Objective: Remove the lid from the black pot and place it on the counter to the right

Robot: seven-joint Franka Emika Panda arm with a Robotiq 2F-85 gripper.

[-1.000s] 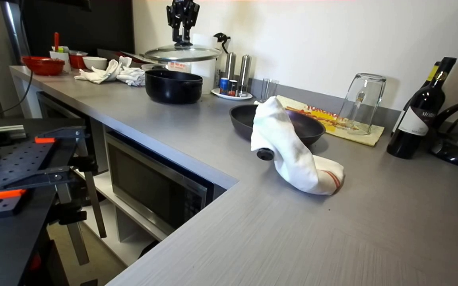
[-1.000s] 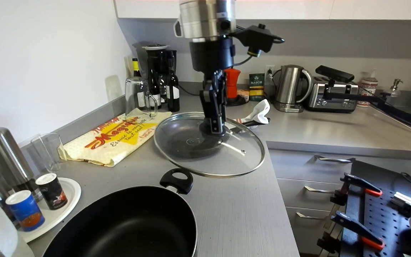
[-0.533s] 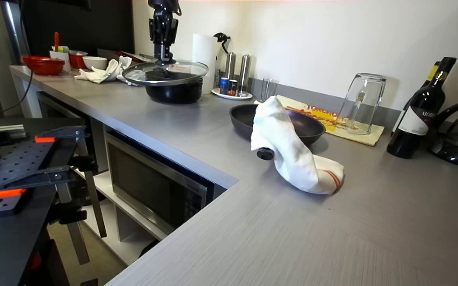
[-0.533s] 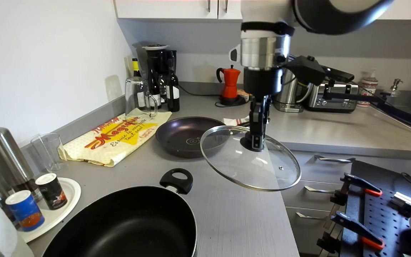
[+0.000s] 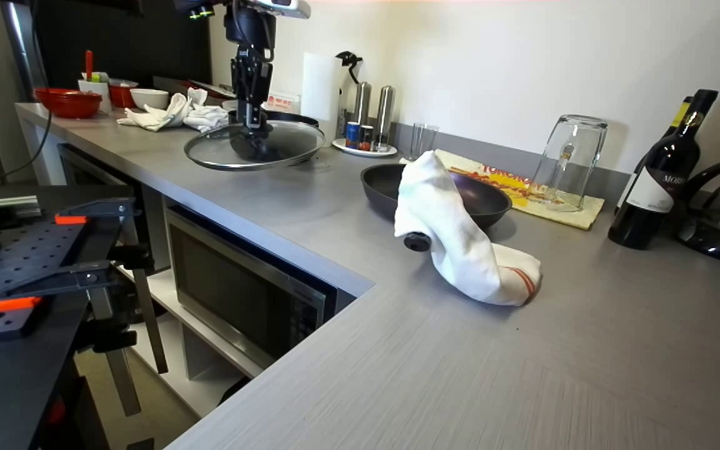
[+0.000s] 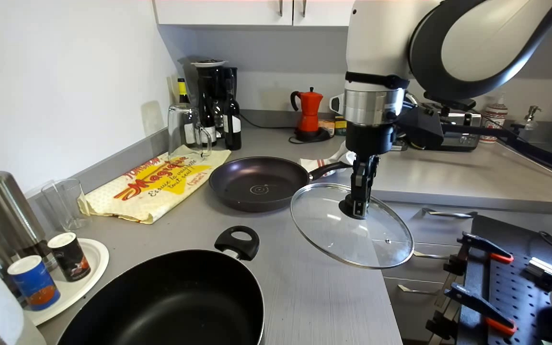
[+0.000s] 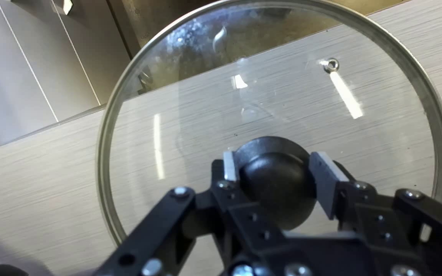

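Exterior view | round black pot [image 6: 175,297] uncovered | wrist view | metal-rimmed round glass lid [image 7: 274,103] is clamped at black knob [image 7: 276,189] by black gripper [image 7: 277,174]

Clear lid [image 6: 348,235] aloft, pot [image 6: 173,302] uncovered.

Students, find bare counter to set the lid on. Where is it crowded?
Free: counter in front of the white towel in an exterior view; also the patch bounded by black pot, frying pan and front edge, partly beneath the lid. Crowded: along the wall, by white plate, yellow dishcloth, glass mug, wine bottles.
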